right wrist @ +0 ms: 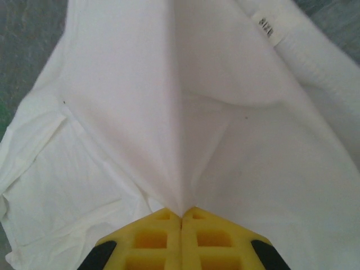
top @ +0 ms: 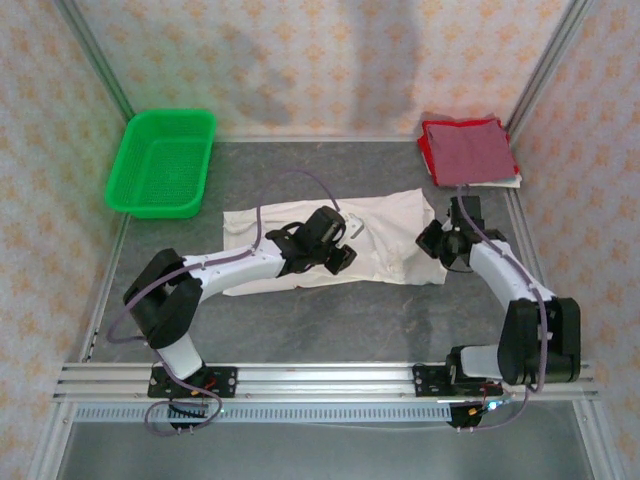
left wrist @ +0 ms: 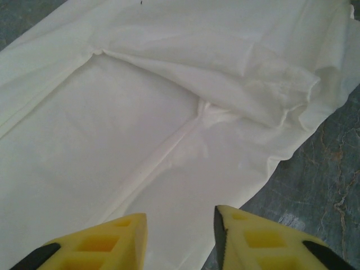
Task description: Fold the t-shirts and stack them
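With the white t-shirt (top: 395, 225) spread at centre of the surface and the folded red t-shirt (top: 468, 150) at 1 o'clock, right jaws are shut on a white fold, left jaws part-open and empty; both sides should be gripped before lifting evenly.

A green mesh basket (top: 165, 160) sits at the far left of the grey marbled table (top: 330, 320), near the patterned wall (top: 300, 60). A metal rail (top: 330, 378) crosses the near edge.
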